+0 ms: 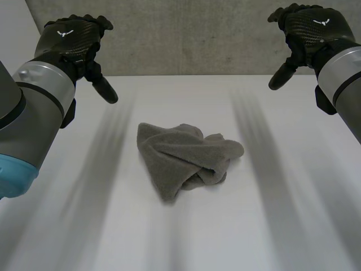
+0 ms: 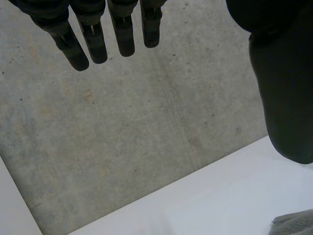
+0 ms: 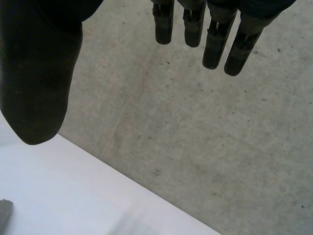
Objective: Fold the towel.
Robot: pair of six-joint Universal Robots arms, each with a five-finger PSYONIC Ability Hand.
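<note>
A grey towel [image 1: 183,160] lies crumpled in a loose heap at the middle of the white table [image 1: 282,226]. My left hand [image 1: 70,39] hangs high above the table's far left, well apart from the towel, open with straight fingers [image 2: 93,44] and nothing in it. My right hand [image 1: 310,31] hangs high at the far right, also open and empty, its fingers [image 3: 215,44] straight. A corner of the towel [image 2: 296,223] shows beyond the left thumb [image 2: 286,98], and a sliver of the towel [image 3: 5,213] lies below the right thumb [image 3: 39,88].
A grey concrete wall [image 1: 192,39] rises directly behind the table's far edge. Bare tabletop surrounds the towel on all sides.
</note>
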